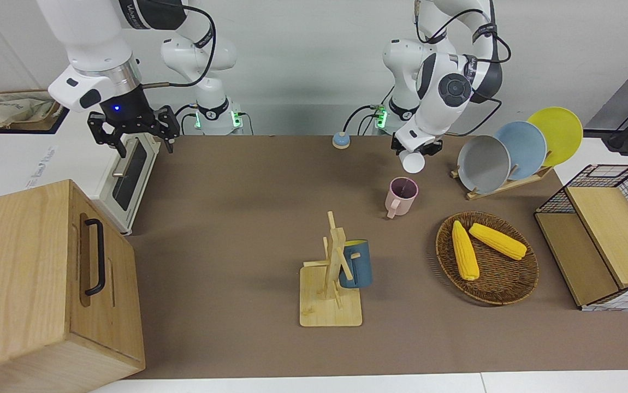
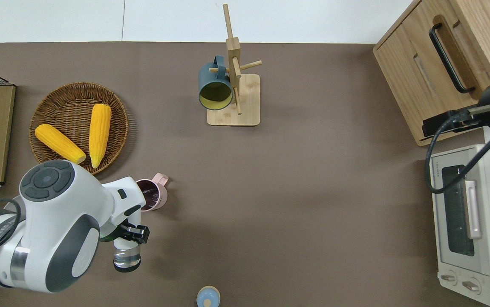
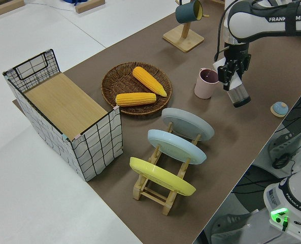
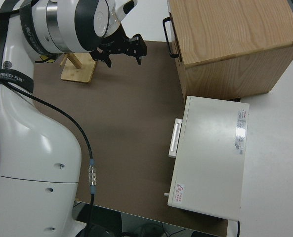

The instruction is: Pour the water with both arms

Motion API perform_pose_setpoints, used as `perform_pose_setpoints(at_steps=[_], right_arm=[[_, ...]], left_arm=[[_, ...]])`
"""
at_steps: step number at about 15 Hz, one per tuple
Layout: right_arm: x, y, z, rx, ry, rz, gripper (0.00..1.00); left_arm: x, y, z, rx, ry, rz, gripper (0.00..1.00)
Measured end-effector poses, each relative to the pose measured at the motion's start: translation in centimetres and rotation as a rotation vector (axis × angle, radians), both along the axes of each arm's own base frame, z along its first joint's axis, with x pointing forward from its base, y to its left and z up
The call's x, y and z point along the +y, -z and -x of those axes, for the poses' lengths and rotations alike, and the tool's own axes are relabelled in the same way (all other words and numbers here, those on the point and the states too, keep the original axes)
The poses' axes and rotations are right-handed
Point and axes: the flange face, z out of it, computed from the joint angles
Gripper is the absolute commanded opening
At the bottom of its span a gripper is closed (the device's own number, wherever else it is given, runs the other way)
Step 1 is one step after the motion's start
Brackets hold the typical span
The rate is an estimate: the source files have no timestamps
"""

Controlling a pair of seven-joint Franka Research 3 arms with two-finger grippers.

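Left gripper [image 2: 131, 232] fingers clamp a tilted clear cup [image 2: 126, 256] beside pink mug [image 2: 153, 194]; right gripper [image 1: 134, 131] parked, fingers spread, empty.

The brown table [image 1: 237, 229] carries a pink mug [image 1: 401, 196] and a wicker basket [image 1: 487, 257].

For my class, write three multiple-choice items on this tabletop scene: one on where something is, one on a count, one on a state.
1. Where is the blue mug?
A. on the wooden mug rack
B. in the wicker basket
C. on the toaster oven

2. How many corn cobs lie in the basket?
A. one
B. two
C. four

3. What is the left gripper doing?
A. hanging open and bare
B. holding a plate
C. holding a clear cup

Key: 1 A, the blue mug hangs on the wooden mug rack. 2 B, two corn cobs lie in the wicker basket. 3 C, the left gripper grips a clear cup.
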Motion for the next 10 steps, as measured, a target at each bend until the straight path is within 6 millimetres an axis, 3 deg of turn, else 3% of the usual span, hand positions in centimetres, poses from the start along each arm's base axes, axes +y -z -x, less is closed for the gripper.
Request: perform_pose_setpoints(at_steps=[10], right_arm=[[0.00,0.00,0.00,0.000,0.000,0.000,0.983]], left_arm=[[-0.04,-0.36,-0.15,-0.007,0.000,0.002,0.00]])
